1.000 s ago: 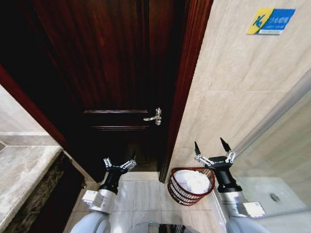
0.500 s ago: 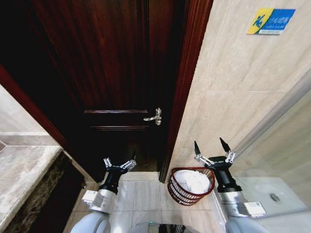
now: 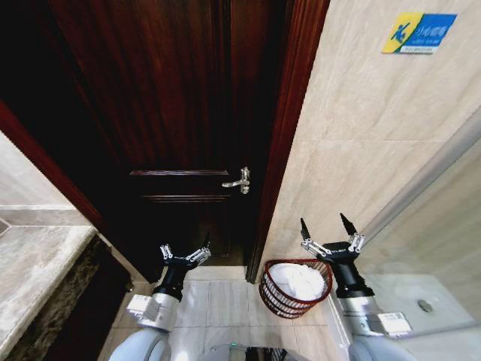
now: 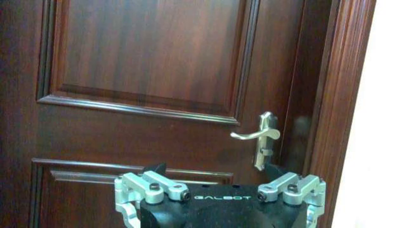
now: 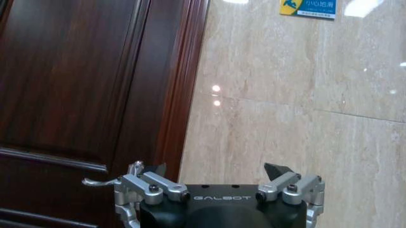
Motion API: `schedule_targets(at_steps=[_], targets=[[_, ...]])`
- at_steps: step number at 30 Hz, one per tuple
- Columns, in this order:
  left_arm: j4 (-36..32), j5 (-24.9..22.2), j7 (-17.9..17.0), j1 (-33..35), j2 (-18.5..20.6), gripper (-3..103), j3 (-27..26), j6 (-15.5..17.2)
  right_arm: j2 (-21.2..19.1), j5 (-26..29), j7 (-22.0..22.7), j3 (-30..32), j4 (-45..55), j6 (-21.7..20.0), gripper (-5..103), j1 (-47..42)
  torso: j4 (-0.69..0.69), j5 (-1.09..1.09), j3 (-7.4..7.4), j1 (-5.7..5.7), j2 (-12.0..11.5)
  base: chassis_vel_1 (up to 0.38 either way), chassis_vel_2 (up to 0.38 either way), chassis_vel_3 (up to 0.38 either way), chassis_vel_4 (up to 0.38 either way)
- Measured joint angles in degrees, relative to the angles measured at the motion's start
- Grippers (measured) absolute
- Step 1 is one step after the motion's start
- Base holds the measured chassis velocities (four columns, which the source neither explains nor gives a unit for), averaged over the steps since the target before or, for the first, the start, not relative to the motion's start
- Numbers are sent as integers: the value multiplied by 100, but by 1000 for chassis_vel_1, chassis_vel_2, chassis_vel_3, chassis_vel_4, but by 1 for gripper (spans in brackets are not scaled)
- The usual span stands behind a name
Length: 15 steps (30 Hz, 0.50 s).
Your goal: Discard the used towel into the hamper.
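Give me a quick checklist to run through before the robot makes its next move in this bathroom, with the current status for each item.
1. Towel inside the hamper: ok, white cloth fills the basket.
2. Right end effector empty: ok, fingers spread open, nothing between them, raised above the hamper.
3. Left end effector empty: ok, open and held in front of the door.
4. Hamper upright: ok, standing on the floor tiles beside the door frame.
5. Towel fully below the rim: cannot tell, the far side is partly hidden by the right arm.
6. Door shut: ok, the handle sits close to the frame.
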Motion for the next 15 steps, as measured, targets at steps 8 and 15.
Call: schedule_targets(at_steps=[8,15], targets=[[0,0,0,0,0,100,0,0,1,0,1,1,1,0,100,0,0,0,0,0,0,0,0,0,0],[0,0,0,0,0,100,-1,0,1,-1,1,1,1,0,100,0,1,0,0,0,0,-79,-99,97,98]])
